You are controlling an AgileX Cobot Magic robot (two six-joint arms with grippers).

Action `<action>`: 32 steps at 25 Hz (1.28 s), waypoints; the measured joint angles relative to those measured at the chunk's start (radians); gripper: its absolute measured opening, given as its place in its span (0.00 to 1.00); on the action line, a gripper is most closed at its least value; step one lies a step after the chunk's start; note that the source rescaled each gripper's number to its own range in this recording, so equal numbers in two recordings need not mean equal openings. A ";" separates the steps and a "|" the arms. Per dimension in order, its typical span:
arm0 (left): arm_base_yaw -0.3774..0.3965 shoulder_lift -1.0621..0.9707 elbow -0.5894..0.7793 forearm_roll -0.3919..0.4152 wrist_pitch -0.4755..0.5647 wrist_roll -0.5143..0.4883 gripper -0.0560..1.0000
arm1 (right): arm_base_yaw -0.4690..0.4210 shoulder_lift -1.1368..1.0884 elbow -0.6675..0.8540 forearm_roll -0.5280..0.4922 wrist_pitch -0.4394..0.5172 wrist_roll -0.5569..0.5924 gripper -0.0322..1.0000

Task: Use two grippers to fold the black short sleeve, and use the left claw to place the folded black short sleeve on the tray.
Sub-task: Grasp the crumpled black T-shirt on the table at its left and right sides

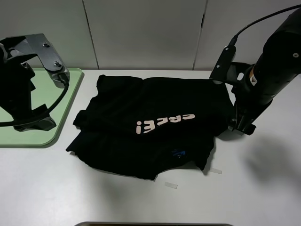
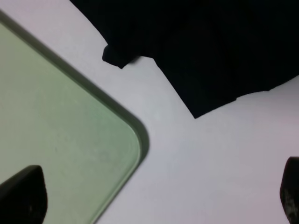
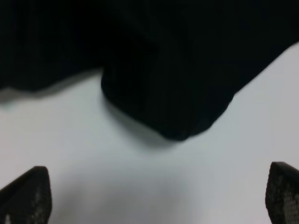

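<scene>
- On the white surface (image 1: 263, 188), the black short sleeve (image 1: 150, 127) was seen spread out and rumpled between the two arms, with its pale lettering (image 1: 164, 123) facing up and a small blue mark (image 1: 178, 152) near the front edge.
- To the left of the shirt, the pale green tray (image 1: 66, 106) was seen, near the cloth but apart from it.
- The left tool (image 2: 156, 191) was positioned above the tray's rounded corner, one fingertip over the tray and the other over the surface. Its jaws were spread wide and nothing was gripped.
- The right tool (image 3: 154, 193) was positioned well above the shirt's right edge with its jaws equally wide and nothing between them. A fold of black cloth was seen just ahead of the fingertips, untouched.
</scene>
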 joint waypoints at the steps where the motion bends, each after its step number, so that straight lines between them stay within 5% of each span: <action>1: 0.000 0.013 -0.002 0.003 -0.011 0.000 1.00 | 0.000 0.005 0.000 0.000 -0.029 0.002 1.00; 17: 0.000 0.163 -0.004 0.009 -0.216 0.000 1.00 | 0.000 0.179 -0.003 0.004 -0.161 0.025 1.00; 26: 0.000 0.169 -0.004 0.009 -0.284 0.000 1.00 | 0.000 0.253 -0.003 -0.162 -0.217 0.159 1.00; 32: 0.000 0.169 -0.004 0.009 -0.287 0.000 1.00 | 0.000 0.280 -0.003 -0.187 -0.211 0.187 0.97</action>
